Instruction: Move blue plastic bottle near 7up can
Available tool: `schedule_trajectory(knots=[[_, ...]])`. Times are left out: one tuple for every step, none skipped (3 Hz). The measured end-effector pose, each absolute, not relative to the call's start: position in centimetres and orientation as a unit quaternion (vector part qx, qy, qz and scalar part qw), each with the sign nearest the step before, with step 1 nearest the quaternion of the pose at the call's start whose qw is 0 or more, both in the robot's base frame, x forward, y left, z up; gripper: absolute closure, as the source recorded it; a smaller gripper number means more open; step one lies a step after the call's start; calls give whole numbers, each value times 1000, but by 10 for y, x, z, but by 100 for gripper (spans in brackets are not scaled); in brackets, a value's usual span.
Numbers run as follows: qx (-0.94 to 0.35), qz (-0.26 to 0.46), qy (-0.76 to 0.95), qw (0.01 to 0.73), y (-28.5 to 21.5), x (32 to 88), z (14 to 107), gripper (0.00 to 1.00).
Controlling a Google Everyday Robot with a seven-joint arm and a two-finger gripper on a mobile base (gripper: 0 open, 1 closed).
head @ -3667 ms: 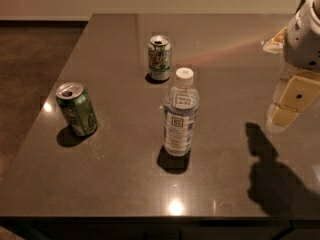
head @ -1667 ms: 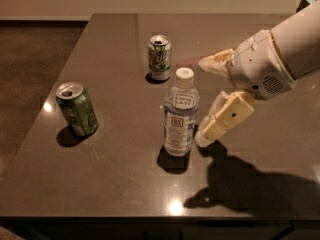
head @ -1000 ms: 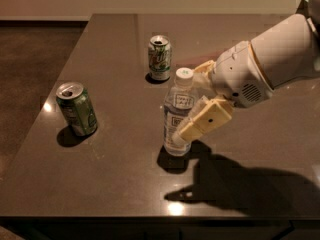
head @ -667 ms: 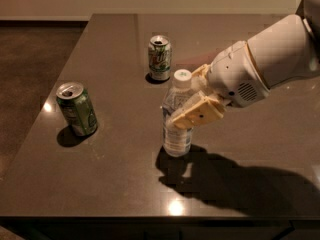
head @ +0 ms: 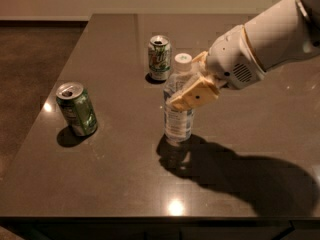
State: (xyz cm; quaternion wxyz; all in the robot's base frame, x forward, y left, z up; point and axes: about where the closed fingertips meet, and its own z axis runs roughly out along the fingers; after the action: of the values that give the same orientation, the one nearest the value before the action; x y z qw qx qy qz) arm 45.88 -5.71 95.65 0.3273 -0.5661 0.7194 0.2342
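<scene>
I see the dark tabletop (head: pixel 125 179) with my arm (head: pixel 270 39) reaching in from the right. My claw (head: pixel 185 81) is clenched around the upper half of the bottle (head: pixel 178 124), which stands upright near the tabletop's middle. The 7up can (head: pixel 159 58) stands close behind the bottle. A green can (head: pixel 76 109) sits well apart at the left.

The pincer (head: pixel 183 84), earlier at the right edge of the tabletop (head: pixel 115 179) and well apart from the blue plastic bottle (head: pixel 178 121), now clasps the bottle's upper body from the right, and the bottle sits higher, its base apparently raised off the surface.
</scene>
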Motion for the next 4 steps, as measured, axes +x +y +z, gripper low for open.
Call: schedule_trajectory(knots=[[-552, 233, 726, 337, -61, 493, 968, 100], [-526, 237, 734, 359, -71, 532, 983, 100], [-501, 243, 742, 373, -80, 570, 989, 100], [-483, 252, 751, 374, -83, 604, 988, 100]])
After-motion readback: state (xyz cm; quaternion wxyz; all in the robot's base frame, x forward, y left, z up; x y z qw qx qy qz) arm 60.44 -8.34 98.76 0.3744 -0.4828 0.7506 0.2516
